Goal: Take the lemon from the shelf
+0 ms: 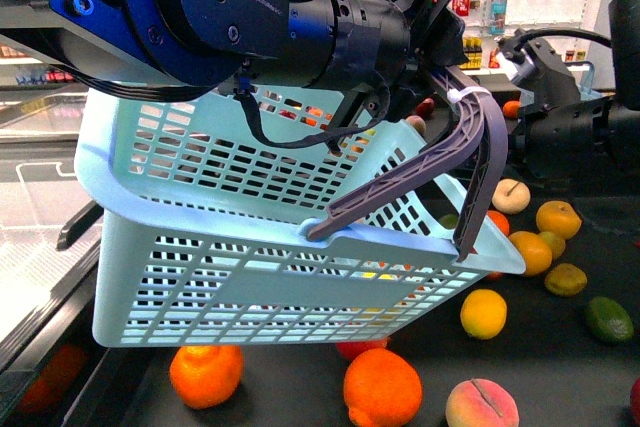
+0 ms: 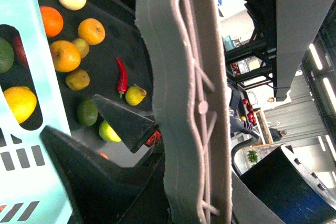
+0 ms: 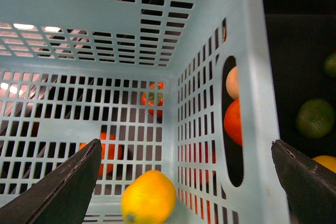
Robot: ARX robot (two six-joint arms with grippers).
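The lemon (image 3: 148,198), bright yellow and oval, lies on the floor of the pale blue basket (image 3: 131,35) near one side wall. My right gripper (image 3: 185,145) is open above the basket's mouth, fingers wide apart with nothing between them. The basket (image 1: 250,247) hangs tilted over the shelf (image 1: 570,347), a black tray of loose fruit. My left gripper (image 2: 173,129) is shut on the grey basket handle (image 2: 184,77), which arches up at the basket's right side (image 1: 470,117). The right arm (image 1: 570,117) shows behind the basket.
Oranges (image 1: 382,387) (image 1: 206,372), a peach (image 1: 481,405), a rounder yellow fruit (image 1: 483,313), a green fruit (image 1: 609,319) and more fruit lie on the tray under and to the right of the basket. A red chilli (image 2: 122,75) lies among them. White shelves of bottles (image 1: 520,7) stand behind.
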